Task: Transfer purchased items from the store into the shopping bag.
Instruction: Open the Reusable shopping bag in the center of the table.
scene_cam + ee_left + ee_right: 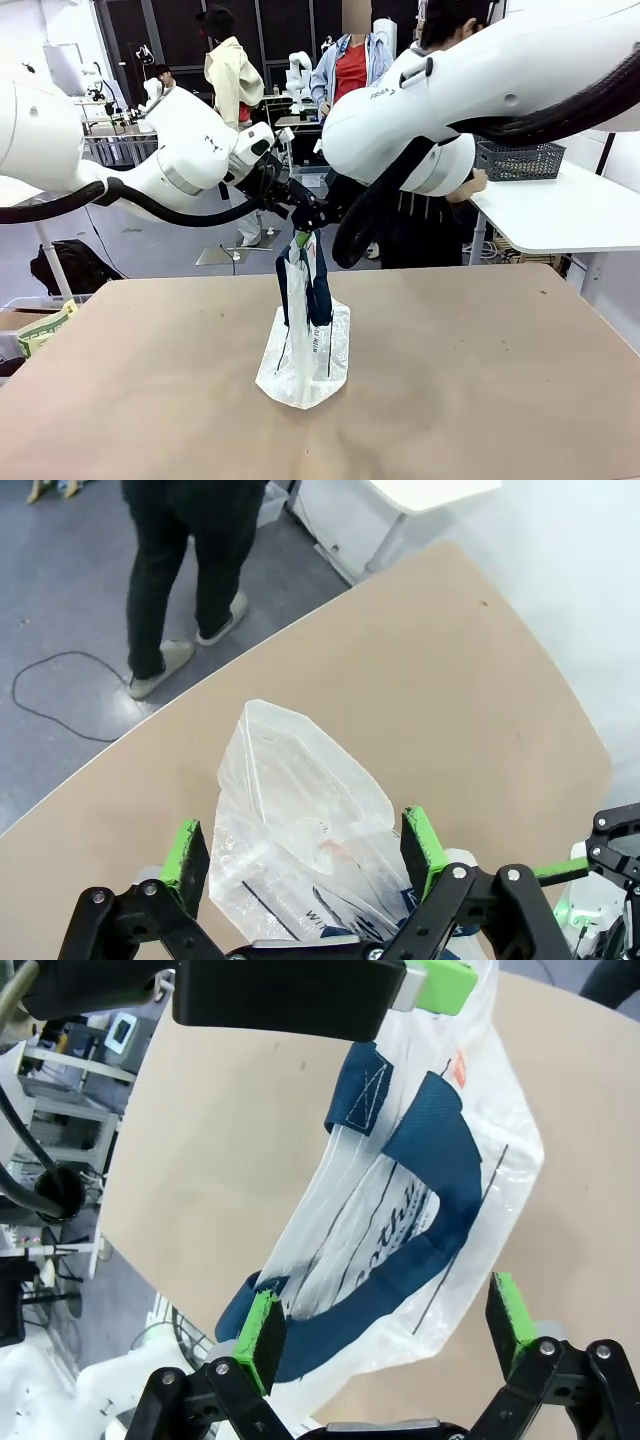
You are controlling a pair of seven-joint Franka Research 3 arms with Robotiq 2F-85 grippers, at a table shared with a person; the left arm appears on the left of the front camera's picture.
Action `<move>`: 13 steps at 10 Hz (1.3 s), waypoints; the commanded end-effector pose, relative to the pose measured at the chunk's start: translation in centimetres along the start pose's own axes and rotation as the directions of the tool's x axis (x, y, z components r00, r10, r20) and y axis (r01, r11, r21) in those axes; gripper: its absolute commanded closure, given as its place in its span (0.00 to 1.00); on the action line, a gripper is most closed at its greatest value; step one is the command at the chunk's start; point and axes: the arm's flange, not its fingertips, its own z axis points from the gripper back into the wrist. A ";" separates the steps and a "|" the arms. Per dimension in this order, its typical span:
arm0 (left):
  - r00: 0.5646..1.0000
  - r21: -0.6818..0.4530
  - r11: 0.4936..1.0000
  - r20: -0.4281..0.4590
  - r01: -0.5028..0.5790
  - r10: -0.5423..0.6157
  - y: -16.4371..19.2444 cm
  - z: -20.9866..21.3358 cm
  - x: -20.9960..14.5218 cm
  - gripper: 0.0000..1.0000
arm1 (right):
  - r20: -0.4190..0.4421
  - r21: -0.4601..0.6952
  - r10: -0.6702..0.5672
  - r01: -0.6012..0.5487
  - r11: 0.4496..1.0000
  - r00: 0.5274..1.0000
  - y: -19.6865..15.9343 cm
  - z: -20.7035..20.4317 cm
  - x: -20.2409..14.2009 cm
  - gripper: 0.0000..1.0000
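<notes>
Left jaws and right jaws both stand spread wide, clasping nothing, and meet over the bag (305, 350). It stands upright at mid-counter (480, 380), its navy handles (440, 1160) raised between them. Whether a strap hangs on my left pad (440, 985) I cannot tell. A person (185, 570) stands at the far edge. The basket (520, 160) sits well apart on a white side table (560, 215). I judge this the opening step, with the bag's mouth not yet parted. Next, each pair should close on one handle and draw apart gently, or the thin plastic may slump.
</notes>
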 end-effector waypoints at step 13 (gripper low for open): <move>1.000 0.037 0.999 0.018 -0.007 0.006 -0.2 0.6 0.4 0.25 | -0.040 -0.017 0.002 -0.002 1.000 0.999 2.2 -0.1 -0.3 0.00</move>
